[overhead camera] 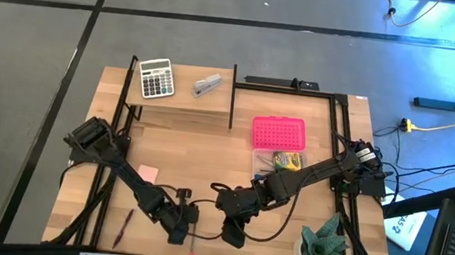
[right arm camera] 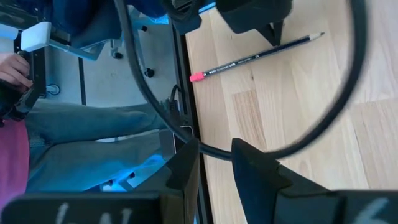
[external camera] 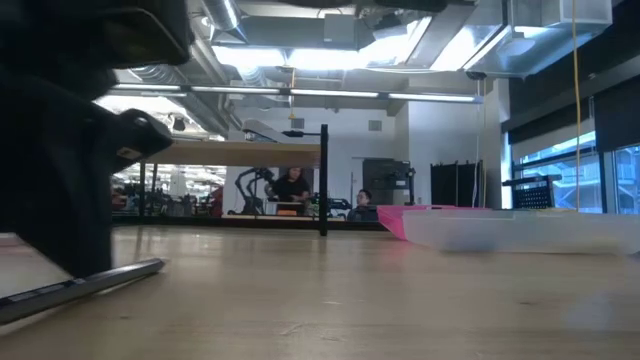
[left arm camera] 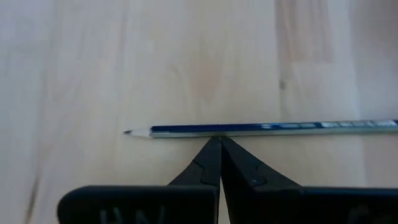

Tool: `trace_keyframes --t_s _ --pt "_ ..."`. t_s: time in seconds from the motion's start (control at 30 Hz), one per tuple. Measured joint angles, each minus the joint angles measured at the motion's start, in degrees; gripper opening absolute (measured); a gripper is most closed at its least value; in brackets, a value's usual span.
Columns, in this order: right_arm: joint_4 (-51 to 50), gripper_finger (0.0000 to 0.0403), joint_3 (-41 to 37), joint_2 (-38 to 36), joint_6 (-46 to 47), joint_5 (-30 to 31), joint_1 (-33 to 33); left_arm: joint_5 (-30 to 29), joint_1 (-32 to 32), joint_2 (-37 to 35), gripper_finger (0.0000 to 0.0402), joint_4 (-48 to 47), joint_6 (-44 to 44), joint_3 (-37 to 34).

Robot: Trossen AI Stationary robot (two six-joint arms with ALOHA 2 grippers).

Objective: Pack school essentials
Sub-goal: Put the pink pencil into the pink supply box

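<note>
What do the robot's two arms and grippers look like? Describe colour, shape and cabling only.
Both arms are black and jointed. The left gripper has two black fingers tapering to points. The right gripper has black wedge-shaped fingers. A black cable loops past it.

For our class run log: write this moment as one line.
left pincer: shut, tips at blue pencil | right pincer: open, near table edge | pencil: flat on table

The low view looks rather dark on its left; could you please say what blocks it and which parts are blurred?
Low view: a dark arm part close to the lens fills the left side, backlit by ceiling lights; the pencil and pink box look soft. Left wrist view: pencil sharp.
</note>
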Motion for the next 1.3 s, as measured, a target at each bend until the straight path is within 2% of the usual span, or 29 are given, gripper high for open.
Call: trace_keyframes --t_s 0.1,0.23,0.47,0.63,0.87,1.07,1.3 --pt "-0.49 0.0096 0.0 0.0 0.0 -0.02 0.0 0.46 1.55 -0.02 0.0 0.0 1.26 0.0" --pt "-1.6 0.0096 0.0 0.0 0.13 -0.02 0.0 4.73 2.15 -0.09 0.0 0.0 1.56 0.0" --pt "-1.94 0.0096 0.0 0.0 0.11 -0.02 0.0 11.23 -2.54 -0.15 0.0 3.42 5.23 -0.02" --pt "-2.07 0.0096 0.0 0.0 0.07 -0.02 0.0 8.79 -3.33 1.05 0.0 8.03 6.4 0.0" --pt "-2.2 0.0096 0.0 0.0 -0.02 -0.02 0.0 10.36 -2.84 4.67 0.0 16.67 5.26 0.11" --pt "-2.57 0.0096 0.0 0.0 -0.03 0.0 0.0 9.57 -2.03 4.98 0.0 17.55 7.16 0.11" --pt "-3.35 0.0096 0.0 0.0 0.11 -0.02 0.0 8.23 1.91 5.14 0.0 18.66 11.69 0.0"
